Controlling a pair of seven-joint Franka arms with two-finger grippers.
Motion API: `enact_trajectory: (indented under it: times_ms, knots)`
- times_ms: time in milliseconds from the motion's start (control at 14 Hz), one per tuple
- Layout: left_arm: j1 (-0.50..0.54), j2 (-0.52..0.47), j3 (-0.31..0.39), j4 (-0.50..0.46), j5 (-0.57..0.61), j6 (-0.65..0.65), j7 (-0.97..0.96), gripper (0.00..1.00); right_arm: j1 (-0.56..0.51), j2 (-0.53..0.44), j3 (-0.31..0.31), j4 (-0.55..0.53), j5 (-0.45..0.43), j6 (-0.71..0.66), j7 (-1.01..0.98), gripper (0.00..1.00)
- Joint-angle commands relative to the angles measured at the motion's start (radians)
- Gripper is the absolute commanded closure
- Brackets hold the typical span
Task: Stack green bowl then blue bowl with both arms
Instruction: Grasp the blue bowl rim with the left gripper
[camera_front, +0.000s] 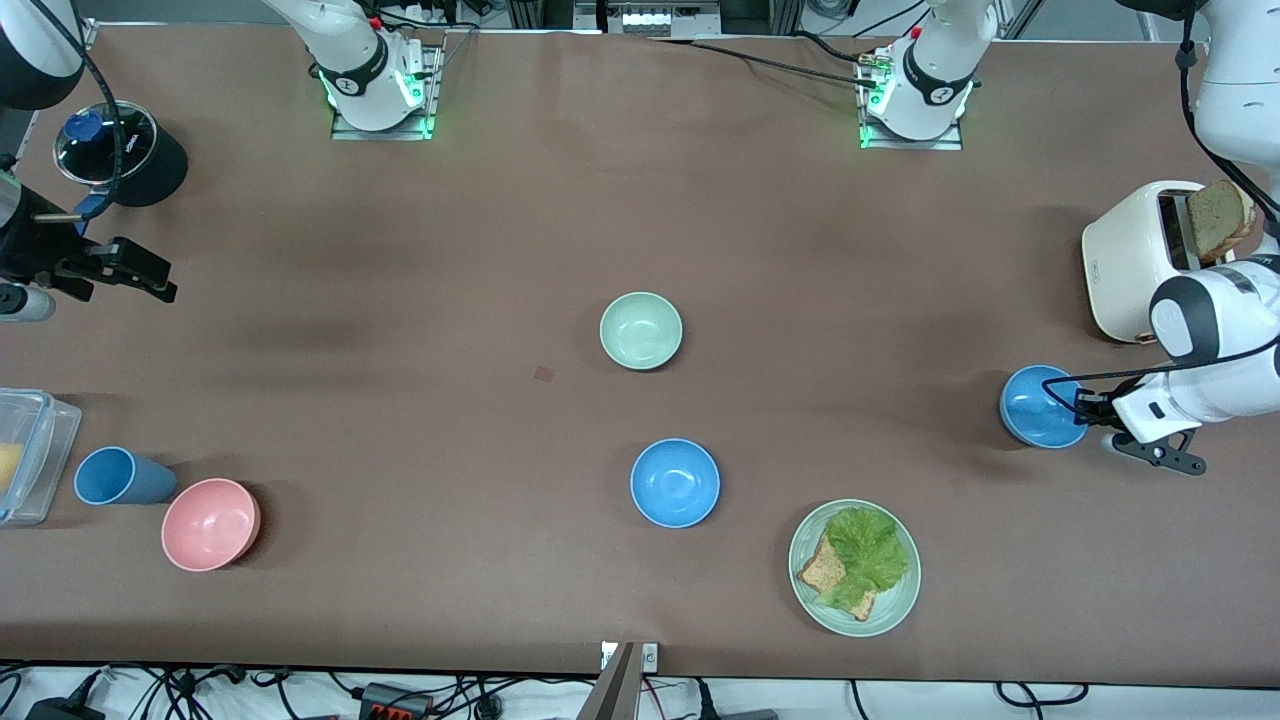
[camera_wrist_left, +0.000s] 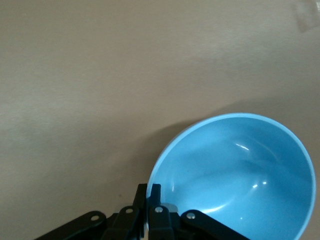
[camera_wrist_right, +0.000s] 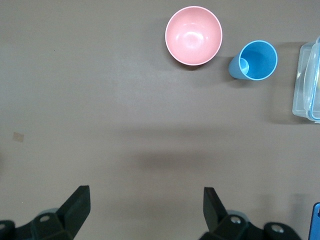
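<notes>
The pale green bowl (camera_front: 641, 330) sits mid-table. One blue bowl (camera_front: 675, 482) rests nearer to the front camera than it. A second blue bowl (camera_front: 1040, 405) (camera_wrist_left: 240, 175) is at the left arm's end of the table, just nearer the front camera than the toaster. My left gripper (camera_front: 1085, 405) (camera_wrist_left: 149, 189) is shut on that bowl's rim, one finger inside and one outside. My right gripper (camera_front: 160, 278) (camera_wrist_right: 146, 192) hangs open over bare table at the right arm's end, holding nothing.
A white toaster (camera_front: 1140, 260) holds a slice of bread. A green plate (camera_front: 853, 620) carries lettuce and toast near the front edge. A pink bowl (camera_front: 210, 523) (camera_wrist_right: 193, 35), blue cup (camera_front: 120, 476) (camera_wrist_right: 256, 60), clear container (camera_front: 25, 455) (camera_wrist_right: 307, 82) and black jar (camera_front: 120, 150) stand at the right arm's end.
</notes>
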Motion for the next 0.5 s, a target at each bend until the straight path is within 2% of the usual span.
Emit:
enact_trajectory:
  times_ms: [0,286,429]
  knots:
    - [0.009,-0.012,-0.034,0.008,-0.026,-0.063,0.025,1.00,0.013,-0.036,-0.002,-0.056,-0.017,0.027,0.003,0.00]
    - [0.010,-0.041,-0.046,0.006,-0.090,-0.120,0.028,1.00,0.011,-0.036,-0.003,-0.063,-0.017,0.022,-0.010,0.00]
    - [0.012,-0.088,-0.097,0.008,-0.112,-0.218,0.019,1.00,0.011,-0.036,-0.003,-0.060,-0.017,0.019,-0.015,0.00]
